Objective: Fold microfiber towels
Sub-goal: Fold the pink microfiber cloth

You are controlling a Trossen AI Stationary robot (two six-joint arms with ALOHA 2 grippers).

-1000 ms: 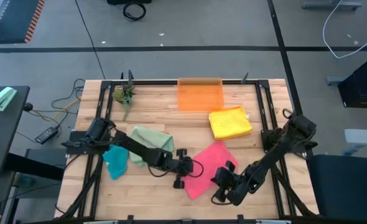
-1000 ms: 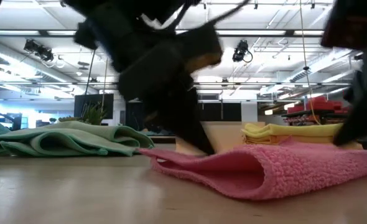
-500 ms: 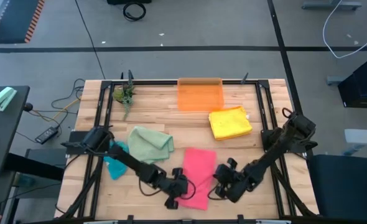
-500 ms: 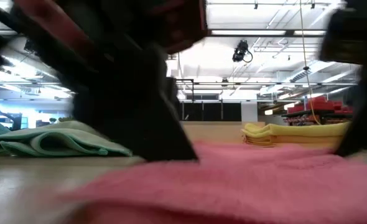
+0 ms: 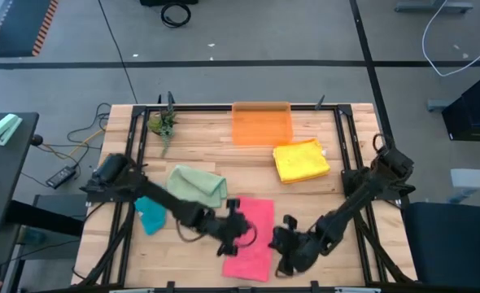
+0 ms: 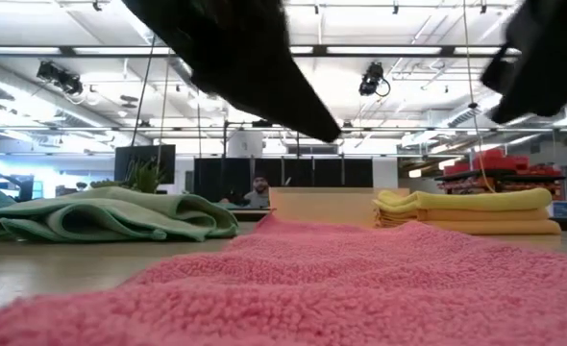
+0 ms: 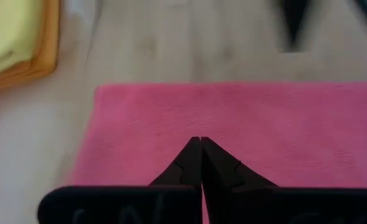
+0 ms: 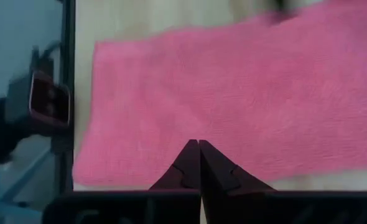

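- High view: the pink towel (image 5: 250, 236) lay flat as a long rectangle at the near edge of the desk (image 5: 199, 155), with the left gripper (image 5: 233, 232) over its left edge and the right gripper (image 5: 287, 244) just beside its right edge. The sage green towel (image 5: 196, 186), teal towel (image 5: 151, 214) and yellow towel (image 5: 301, 160) sat beyond the pink one, and the orange bin (image 5: 262, 124) farthest from it. My reading was that one fold was done and the cloth had just been laid down
- Low view: the pink towel filled the foreground, flat on the desk; both arms hung clear above it, so nothing pinned the cloth
- Left wrist view: the left jaws met tip to tip with no fabric between them, poised over the pink towel's middle
- Right wrist view: the right jaws were likewise pressed together and empty, above the towel's long right edge
- Next, I judged, both jaws would need to spread, drop to one short end of the pink towel, pinch its two corners and carry them over to the opposite end
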